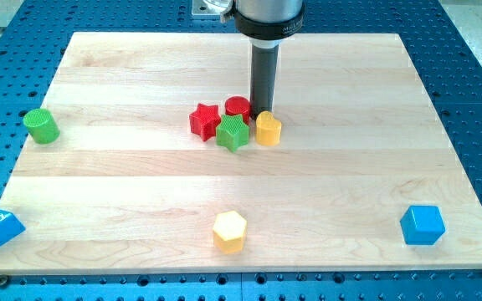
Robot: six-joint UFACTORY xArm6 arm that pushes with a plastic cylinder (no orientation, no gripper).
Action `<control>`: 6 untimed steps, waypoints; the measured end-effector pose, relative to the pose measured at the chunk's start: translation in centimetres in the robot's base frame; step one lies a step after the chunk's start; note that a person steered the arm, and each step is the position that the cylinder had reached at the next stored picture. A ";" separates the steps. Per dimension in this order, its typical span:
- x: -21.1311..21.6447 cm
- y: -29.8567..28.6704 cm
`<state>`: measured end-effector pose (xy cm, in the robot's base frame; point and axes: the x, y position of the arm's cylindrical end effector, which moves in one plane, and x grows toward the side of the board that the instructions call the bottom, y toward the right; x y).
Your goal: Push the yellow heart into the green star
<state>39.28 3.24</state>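
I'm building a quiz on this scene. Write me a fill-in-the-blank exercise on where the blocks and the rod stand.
1. The yellow heart sits directly to the view's ____ of the green star.
2. My tip stands just behind the yellow ____.
3. The red star lies on the view's ____ of the green star.
4. Near the view's bottom lies a yellow ____.

Missing words: right; heart; left; hexagon

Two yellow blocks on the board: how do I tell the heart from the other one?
The yellow heart sits in the central cluster, close beside the green star, with my tip just behind it; the yellow hexagon stands alone near the view's bottom edge. The heart looks deeper orange-yellow and notched on top; the hexagon paler and flat-sided. Both are small yellow blocks.
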 end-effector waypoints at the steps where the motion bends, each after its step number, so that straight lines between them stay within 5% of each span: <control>1: 0.5 -0.5; 4: 3.3 7.2; 6: 5.6 1.6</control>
<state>44.87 4.80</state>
